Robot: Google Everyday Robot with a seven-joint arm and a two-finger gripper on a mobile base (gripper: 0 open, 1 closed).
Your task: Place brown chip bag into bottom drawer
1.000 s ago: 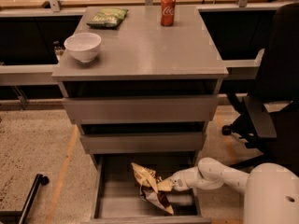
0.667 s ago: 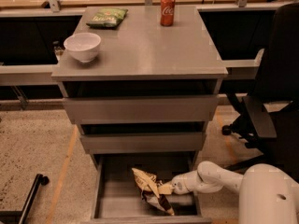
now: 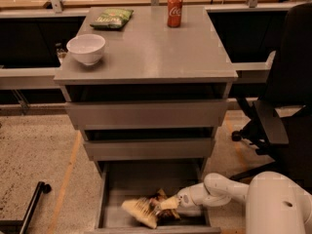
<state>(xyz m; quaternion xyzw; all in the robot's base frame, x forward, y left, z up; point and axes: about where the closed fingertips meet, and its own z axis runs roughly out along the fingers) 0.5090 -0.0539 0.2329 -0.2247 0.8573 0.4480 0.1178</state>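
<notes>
Camera view: bent arm's (image 3: 220, 187) tool (image 3: 169, 203) seemingly touches chip bag (image 3: 140, 209) in bottom drawer (image 3: 122, 186).

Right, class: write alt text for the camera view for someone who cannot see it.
The robot's gripper reaches from the right into the open bottom drawer of a grey cabinet, meeting a brown chip bag inside. On top sit a white bowl, a green snack bag and a red can.
</notes>
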